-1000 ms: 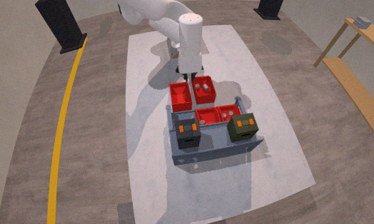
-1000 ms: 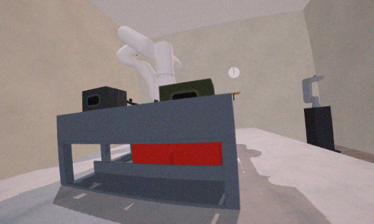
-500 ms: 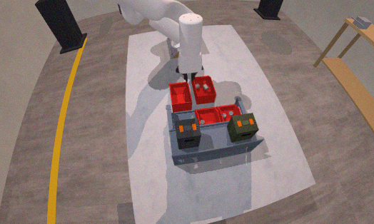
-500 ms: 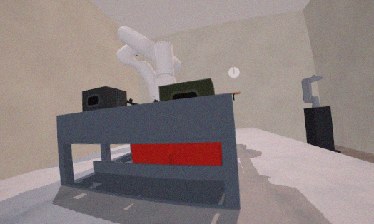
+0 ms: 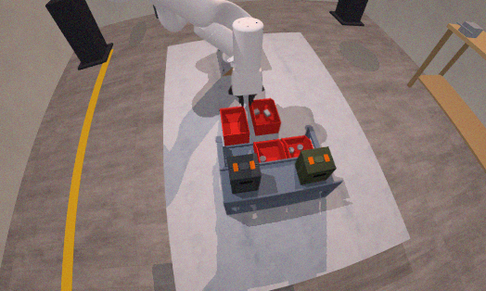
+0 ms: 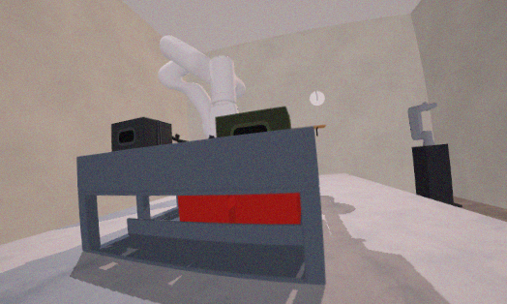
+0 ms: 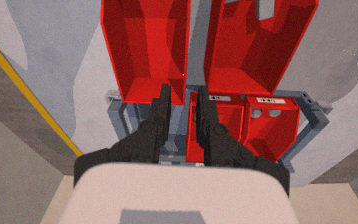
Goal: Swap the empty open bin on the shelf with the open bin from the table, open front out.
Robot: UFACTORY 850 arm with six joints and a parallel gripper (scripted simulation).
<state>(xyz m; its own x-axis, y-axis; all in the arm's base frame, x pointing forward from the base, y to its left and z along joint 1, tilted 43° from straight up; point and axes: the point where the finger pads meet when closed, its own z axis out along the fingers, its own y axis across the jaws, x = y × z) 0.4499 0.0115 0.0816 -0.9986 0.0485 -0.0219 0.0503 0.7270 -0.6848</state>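
Two red open bins stand side by side on the white table top in front of the grey shelf. The left bin is empty. The right bin holds small grey parts. My gripper hangs over the gap between their near ends, fingers partly open with nothing between them. The shelf holds two more red bins in its middle and right places. Its left place has no bin.
A black box and a green box sit on the shelf's top board. Black posts stand at the far corners. A wooden rack is at the right, and a yellow floor line runs at the left.
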